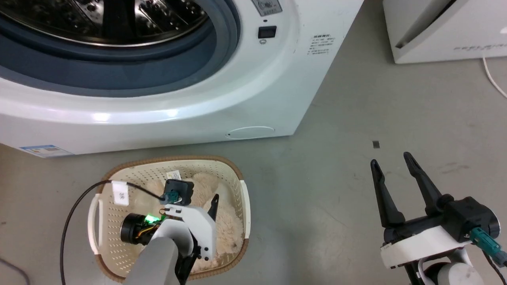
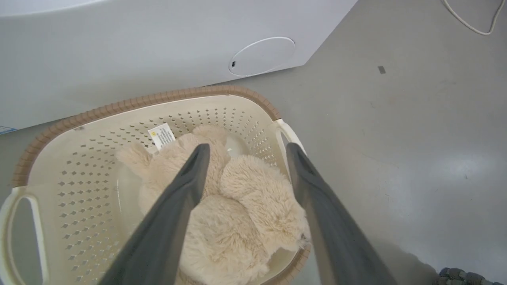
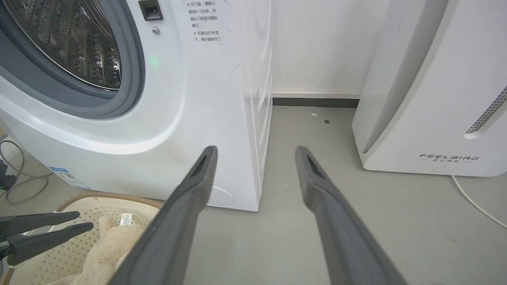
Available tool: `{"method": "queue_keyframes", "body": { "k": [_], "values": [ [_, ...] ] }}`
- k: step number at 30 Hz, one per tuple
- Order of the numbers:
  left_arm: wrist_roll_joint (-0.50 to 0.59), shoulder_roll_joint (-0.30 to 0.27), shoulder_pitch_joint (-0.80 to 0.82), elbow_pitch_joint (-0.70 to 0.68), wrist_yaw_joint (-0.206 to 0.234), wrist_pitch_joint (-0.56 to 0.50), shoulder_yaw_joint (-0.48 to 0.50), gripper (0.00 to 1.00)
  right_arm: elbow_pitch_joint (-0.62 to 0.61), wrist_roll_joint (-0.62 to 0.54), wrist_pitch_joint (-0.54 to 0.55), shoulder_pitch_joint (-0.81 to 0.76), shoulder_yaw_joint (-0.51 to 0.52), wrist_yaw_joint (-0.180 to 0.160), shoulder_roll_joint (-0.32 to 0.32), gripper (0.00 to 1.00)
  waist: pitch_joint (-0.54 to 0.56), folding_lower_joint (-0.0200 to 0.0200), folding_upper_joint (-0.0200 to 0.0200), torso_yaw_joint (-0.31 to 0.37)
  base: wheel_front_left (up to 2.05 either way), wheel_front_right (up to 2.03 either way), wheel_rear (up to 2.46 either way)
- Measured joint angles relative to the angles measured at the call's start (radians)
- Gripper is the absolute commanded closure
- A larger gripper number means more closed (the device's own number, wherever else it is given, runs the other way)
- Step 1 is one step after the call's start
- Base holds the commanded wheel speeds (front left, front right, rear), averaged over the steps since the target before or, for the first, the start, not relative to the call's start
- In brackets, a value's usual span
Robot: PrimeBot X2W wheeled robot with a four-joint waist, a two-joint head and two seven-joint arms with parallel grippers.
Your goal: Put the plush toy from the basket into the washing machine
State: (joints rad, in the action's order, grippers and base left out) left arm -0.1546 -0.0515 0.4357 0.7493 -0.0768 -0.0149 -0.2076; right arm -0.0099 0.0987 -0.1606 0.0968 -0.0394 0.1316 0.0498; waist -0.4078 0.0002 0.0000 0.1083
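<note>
Left gripper (image 2: 247,148) and right gripper (image 1: 391,159) are alike: two long matte charcoal fingers (image 3: 186,206) tapering to blunt tips, with a slot-like recess near each tip.

Left wrist:
- White wrist bracket (image 1: 200,227) with small dark screws (image 1: 205,248).
- Black camera block (image 1: 179,190) with a teal connector (image 1: 173,196); a thin black cable (image 1: 75,209) runs from it.
- Green status light (image 1: 150,218), with orange wires (image 1: 143,231) beside it.
- Forearm (image 1: 156,257) is pale grey.

Right wrist:
- Black housing (image 1: 469,215) with a teal plug (image 1: 481,237).

Bright, even light. White shiny spots sit on the washing machine (image 1: 170,114) beyond the left gripper (image 2: 245,148). The floor (image 2: 467,166) right of it gleams softly. Its near fingers (image 2: 166,229) look blurry.
</note>
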Motion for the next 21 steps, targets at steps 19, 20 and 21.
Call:
{"method": "queue_keyframes", "body": {
  "k": [19,20,21],
  "values": [
    [-0.060,-0.001,0.184,0.239,-0.014,-0.122,-0.084,0.00,-0.004,0.051,-0.037,0.038,-0.026,0.000,0.000,0.00,-0.149,-0.0001,0.0000,0.046,0.00,0.00,0.00],
    [-0.065,-0.001,0.193,0.251,-0.014,-0.128,-0.086,0.00,-0.004,0.054,-0.037,0.041,-0.026,0.000,0.000,0.00,-0.157,-0.0001,0.0000,0.048,0.00,0.00,0.00],
    [-0.070,-0.002,0.202,0.262,-0.012,-0.134,-0.089,0.00,-0.003,0.055,-0.041,0.043,-0.028,0.000,0.000,0.00,-0.166,-0.0001,0.0000,0.049,0.00,0.00,0.00]
  ]
}}
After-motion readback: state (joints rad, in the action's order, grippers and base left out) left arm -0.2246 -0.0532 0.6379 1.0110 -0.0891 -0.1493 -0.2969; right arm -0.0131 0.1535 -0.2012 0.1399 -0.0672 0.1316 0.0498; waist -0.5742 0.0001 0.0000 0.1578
